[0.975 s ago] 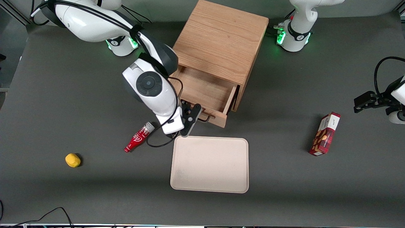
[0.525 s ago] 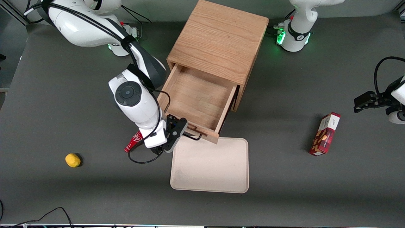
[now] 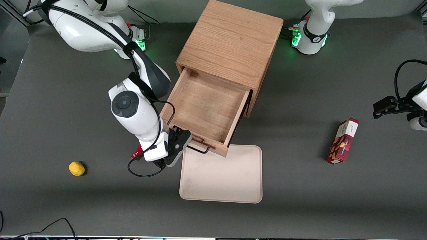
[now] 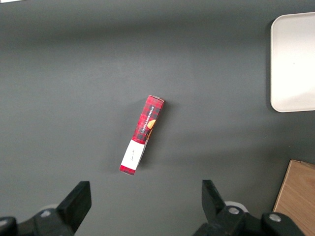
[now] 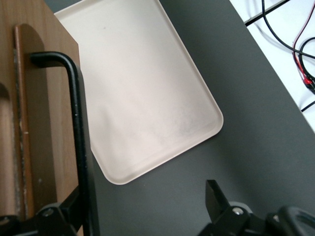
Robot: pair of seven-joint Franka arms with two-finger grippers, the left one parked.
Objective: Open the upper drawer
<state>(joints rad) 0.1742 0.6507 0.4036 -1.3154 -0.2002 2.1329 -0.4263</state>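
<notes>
The upper drawer of the oak cabinet stands pulled far out, and its light-wood inside is empty. Its long black wire handle hangs over the tray's edge nearest the cabinet. My right gripper is at the handle's end, at the drawer's front corner toward the working arm's end of the table. In the right wrist view the gripper is open, its fingers wide apart. The handle runs along the inside of one finger in front of the drawer front. The lower drawer is hidden.
A beige tray lies nearer the front camera than the cabinet and also shows in the right wrist view. A red bottle lies mostly hidden under my wrist. A yellow object lies toward the working arm's end. A red box lies toward the parked arm's end.
The upper drawer has slid much farther out of the cabinet toward the front camera. My gripper has moved the same way with the handle and now covers most of the bottle.
</notes>
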